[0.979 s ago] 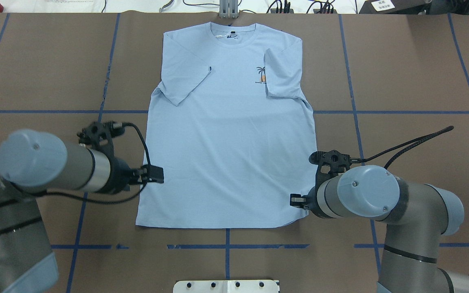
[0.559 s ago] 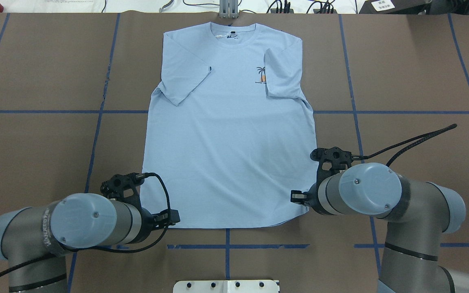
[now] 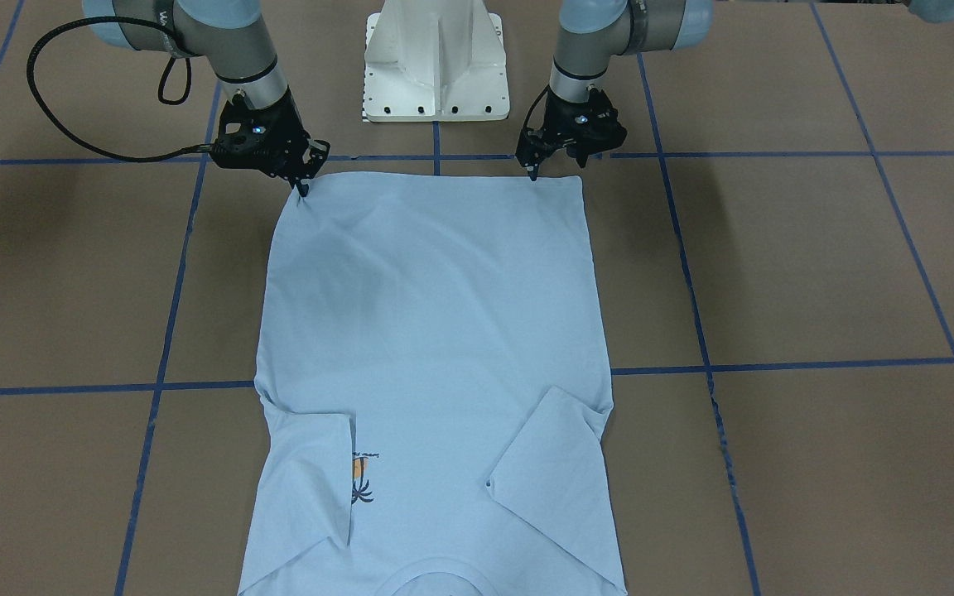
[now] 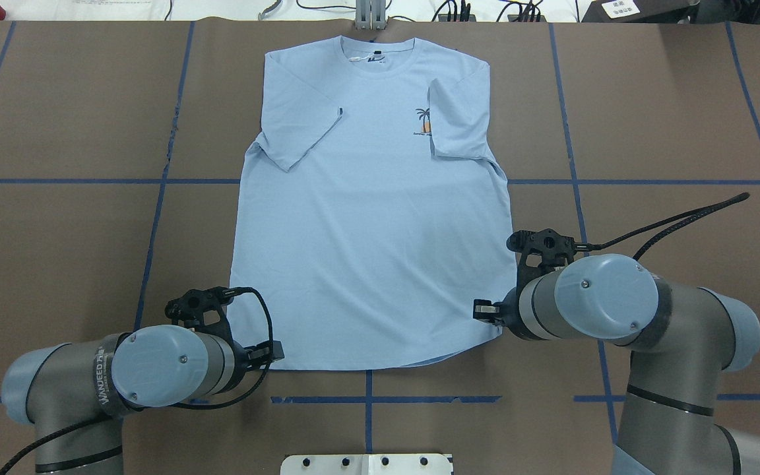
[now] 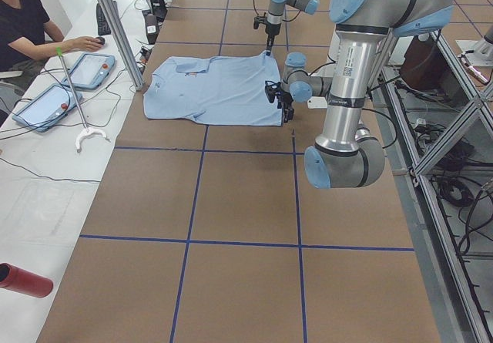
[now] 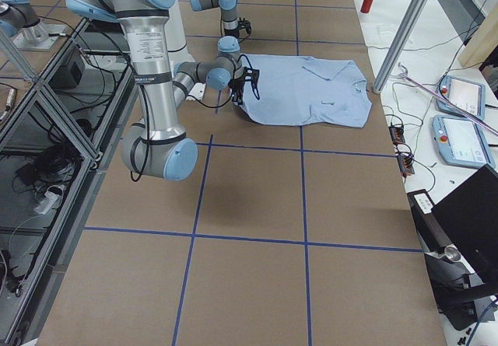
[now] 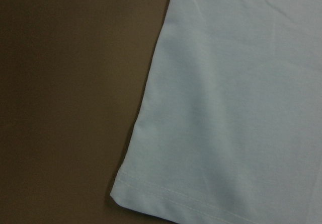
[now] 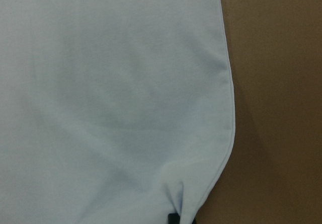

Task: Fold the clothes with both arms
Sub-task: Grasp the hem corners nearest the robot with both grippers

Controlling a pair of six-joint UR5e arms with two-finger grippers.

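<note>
Though blurry, "WANEED"-like text [image 4: 100, 377] on L arm [image 4: 156, 366]

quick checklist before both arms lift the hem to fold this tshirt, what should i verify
1. T-shirt lying flat, both sleeves folded in: ok.
2. right end effector at its hem corner, fabric puckered at its tip: ok.
3. left end effector at the hem, a little inboard of its corner: ok.
4. left grip on the fabric: not yet; its wrist view shows the corner lying flat.
</note>
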